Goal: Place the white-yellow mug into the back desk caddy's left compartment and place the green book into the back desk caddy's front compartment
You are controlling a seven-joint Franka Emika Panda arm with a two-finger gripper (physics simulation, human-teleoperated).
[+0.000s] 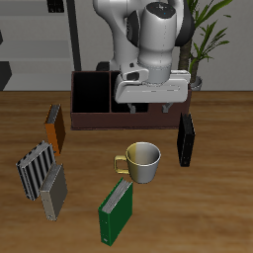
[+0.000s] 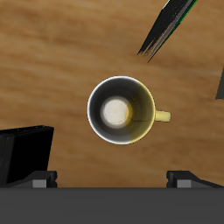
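exterior view, near to far. the green book (image 1: 116, 213) stands upright on the bench (image 1: 212, 198) nearest the front edge, at about 7 o'clock from the white-yellow mug (image 1: 141, 161), close to it but apart. a grey book (image 1: 52, 192) and a striped book (image 1: 36, 167) stand near each other at about 9 o'clock from the green book. the white-yellow mug stands upright near the bench's middle, mouth up, yellow handle (image 1: 120, 163) pointing toward 9 o'clock. a black book (image 1: 186, 139) stands upright at about 2 o'clock from the mug, well apart. an orange book (image 1: 54, 127) stands at about 10 o'clock from the mug. the gripper (image 1: 145, 105) hangs above the mug, clear of it; its jaws are released, spread wide, holding nothing. the back desk caddy (image 1: 99, 96) sits behind, at about 11 o'clock from the mug, its cells dark; which partition is which cannot be told, as the arm covers part of it.

wrist view: the mug (image 2: 122, 110) lies centred under the jaws, mouth open to the camera, nothing inside. both fingertips (image 2: 42, 181) show at the frame edge, far apart.
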